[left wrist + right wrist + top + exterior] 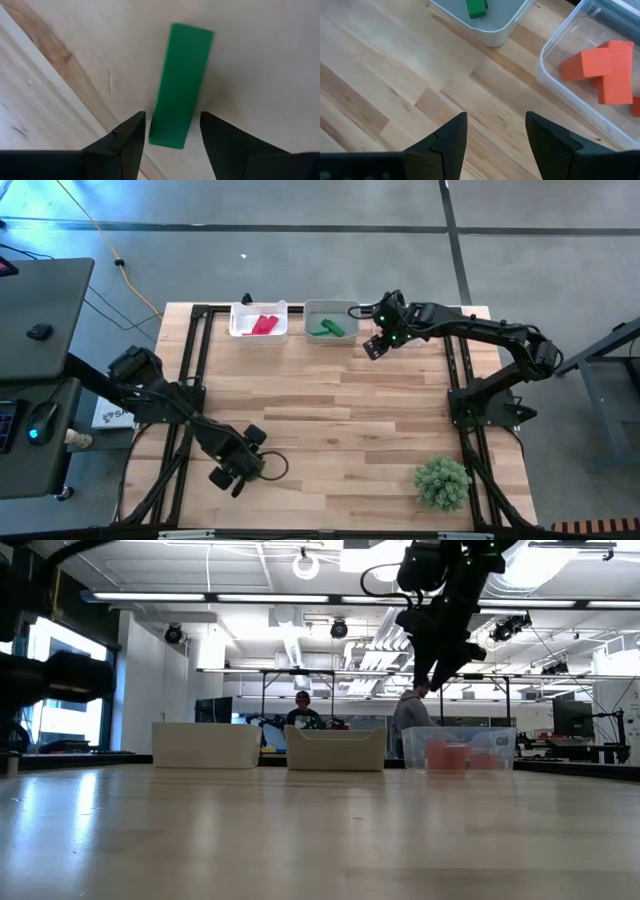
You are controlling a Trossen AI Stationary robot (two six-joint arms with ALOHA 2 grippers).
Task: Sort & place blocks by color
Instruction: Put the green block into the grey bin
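A green oblong block (181,85) lies flat on the wooden table. My left gripper (172,116) is open and points down over it near the table's front left (238,470); its fingers stand on either side of the block's near end. My right gripper (372,348) hangs open above the table's far side (496,116), with nothing between its fingers. Behind it are a white bin (258,320) with red blocks (264,325), a grey bin (330,322) with green blocks (476,7), and a clear bin (580,100) with orange-red blocks (600,70).
A bushy green plant (442,482) stands at the table's front right. The three bins line the far edge (335,748). Bare wood lies across the table's middle (340,410). People show in the room beyond the table (410,715).
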